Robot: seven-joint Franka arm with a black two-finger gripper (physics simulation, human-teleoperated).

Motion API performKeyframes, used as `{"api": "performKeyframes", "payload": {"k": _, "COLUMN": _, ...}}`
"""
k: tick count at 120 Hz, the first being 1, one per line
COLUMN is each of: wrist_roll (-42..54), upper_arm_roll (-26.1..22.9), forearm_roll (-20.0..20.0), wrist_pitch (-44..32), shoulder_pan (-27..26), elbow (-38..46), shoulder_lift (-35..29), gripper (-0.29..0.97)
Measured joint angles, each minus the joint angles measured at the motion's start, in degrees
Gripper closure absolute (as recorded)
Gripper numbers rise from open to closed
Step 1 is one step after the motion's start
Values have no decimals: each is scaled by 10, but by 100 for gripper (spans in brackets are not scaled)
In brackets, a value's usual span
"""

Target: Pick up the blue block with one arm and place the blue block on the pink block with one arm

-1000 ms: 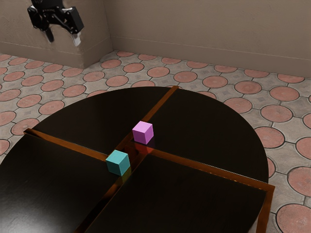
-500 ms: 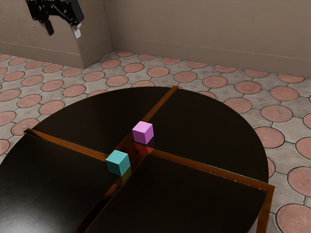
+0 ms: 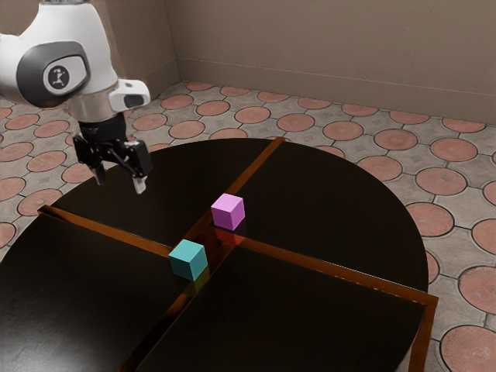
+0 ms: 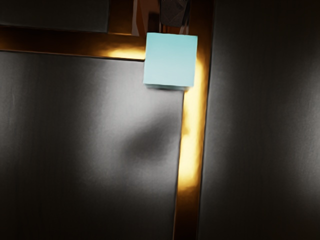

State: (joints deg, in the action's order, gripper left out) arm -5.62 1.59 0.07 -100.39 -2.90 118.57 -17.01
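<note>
Dark wood forms the round bench (image 3: 325,194), crossed by glossy amber strips. Over its side toward the exterior view's left hangs the white Franka arm (image 3: 62,70), its black fingers (image 3: 138,180) spread apart and gripping nothing. The pink cube block (image 3: 228,211) sits by the strips' crossing. The turquoise-blue cube block (image 3: 188,259) rests near it, apart, on the crossing's nearer side. An off-centre descent could shove the turquoise-blue cube block askew or toward its neighbour. It looks upright, sharp-edged and matte.
</note>
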Motion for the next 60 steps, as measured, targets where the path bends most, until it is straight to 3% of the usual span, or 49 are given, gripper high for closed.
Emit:
{"api": "performKeyframes", "payload": {"k": 33, "wrist_roll": -3, "upper_arm_roll": 1, "forearm_roll": 0, "wrist_pitch": -92, "shoulder_pan": 0, "elbow": 107, "shoulder_lift": -23, "gripper": 0}}
{"api": "performKeyframes", "payload": {"k": 60, "wrist_roll": 5, "upper_arm_roll": 1, "forearm_roll": 1, "wrist_pitch": -195, "shoulder_pan": 0, "elbow": 153, "shoulder_lift": 30, "gripper": 0}}
